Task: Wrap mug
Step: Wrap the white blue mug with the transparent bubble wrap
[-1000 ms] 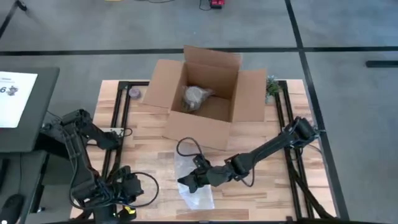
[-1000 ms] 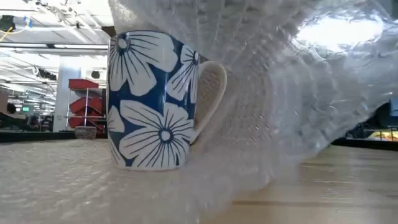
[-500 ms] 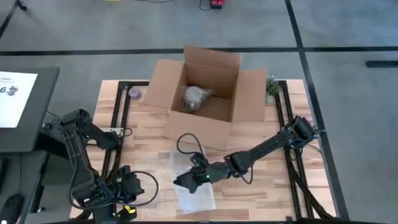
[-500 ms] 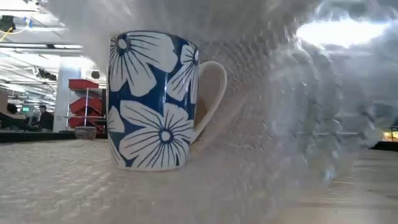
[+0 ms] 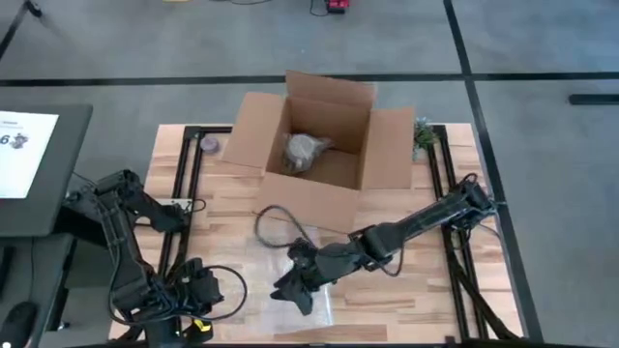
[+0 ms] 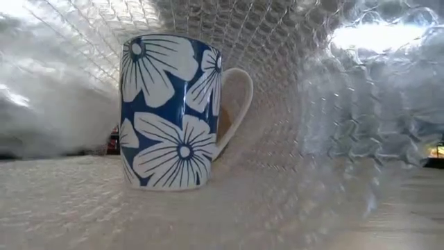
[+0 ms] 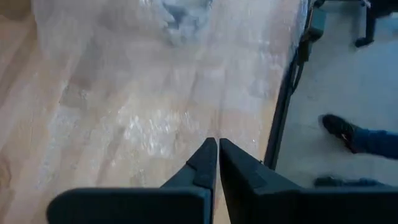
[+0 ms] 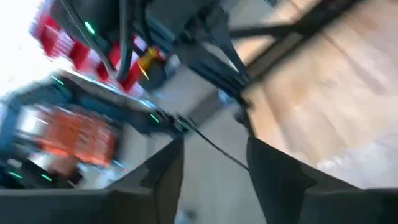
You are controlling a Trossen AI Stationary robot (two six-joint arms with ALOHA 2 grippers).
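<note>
Now — bubble wrap (image 6: 333,104) arches over mug (image 6: 173,111).

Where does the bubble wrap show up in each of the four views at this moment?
High view: bubble wrap lies at the table's front edge, under the right gripper.
Low view: bubble wrap arches over and behind the floral mug.
Left wrist view: clear sheet on the wood ahead of the shut left gripper.
Right wrist view: a pale patch, too blurred to tell.
Shared landmark: the wooden table.
</note>
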